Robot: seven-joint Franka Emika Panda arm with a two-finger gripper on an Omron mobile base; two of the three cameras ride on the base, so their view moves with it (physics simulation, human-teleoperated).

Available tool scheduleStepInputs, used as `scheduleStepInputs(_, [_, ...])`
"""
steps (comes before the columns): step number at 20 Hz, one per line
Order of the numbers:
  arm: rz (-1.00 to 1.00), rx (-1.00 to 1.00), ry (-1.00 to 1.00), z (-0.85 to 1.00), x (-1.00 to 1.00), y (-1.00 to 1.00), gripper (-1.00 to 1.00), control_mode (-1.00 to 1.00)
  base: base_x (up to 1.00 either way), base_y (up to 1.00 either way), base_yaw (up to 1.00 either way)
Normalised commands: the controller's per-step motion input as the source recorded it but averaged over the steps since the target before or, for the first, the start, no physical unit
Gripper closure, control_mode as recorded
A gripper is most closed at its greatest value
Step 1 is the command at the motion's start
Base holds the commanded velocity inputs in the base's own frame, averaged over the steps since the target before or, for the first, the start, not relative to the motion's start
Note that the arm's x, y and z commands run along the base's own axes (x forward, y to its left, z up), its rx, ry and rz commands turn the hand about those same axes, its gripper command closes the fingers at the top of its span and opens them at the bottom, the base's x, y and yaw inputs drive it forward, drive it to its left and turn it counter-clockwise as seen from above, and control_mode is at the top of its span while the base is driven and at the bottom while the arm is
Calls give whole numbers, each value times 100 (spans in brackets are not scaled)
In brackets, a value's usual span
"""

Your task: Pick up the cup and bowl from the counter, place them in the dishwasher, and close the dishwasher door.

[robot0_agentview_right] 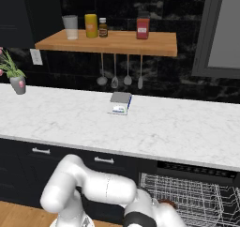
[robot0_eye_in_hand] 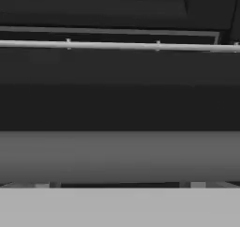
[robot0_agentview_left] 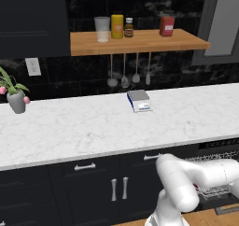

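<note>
The dishwasher (robot0_agentview_right: pixel 192 193) stands open under the right end of the counter (robot0_agentview_right: pixel 70 123), with its silver wire rack (robot0_agentview_left: pixel 215 158) drawn out. A bit of the reddish-brown bowl (robot0_agentview_right: pixel 165 203) shows in the rack, just behind my forearm. My arm bends low in front of the appliance. In the hand view my gripper (robot0_eye_in_hand: pixel 119 185) is open with nothing between its tips. It faces a dark flat surface crossed by a thin silver rod (robot0_eye_in_hand: pixel 117 45); I cannot tell whether that surface is the dishwasher door. The cup is out of view.
On the counter sit a grey vase with pink flowers (robot0_agentview_left: pixel 17 101) at the left and a small flat scale (robot0_agentview_left: pixel 139 100) mid-slab. A wooden shelf (robot0_agentview_left: pixel 140 42) above holds a pale glass, bottles and a red box. Utensils hang beneath it.
</note>
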Motion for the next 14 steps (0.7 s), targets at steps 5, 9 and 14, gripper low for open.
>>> scheduleStepInputs(5, [37, 13, -23, 28, 100, 19, -100, -100, 0, 0, 0])
scheduleStepInputs(9, [26, 16, -25, 26, 100, 5, -100, -100, 0, 0, 0])
scheduleStepInputs(14, [18, 20, -26, 8, 100, 0, -100, -100, 0, 0, 0])
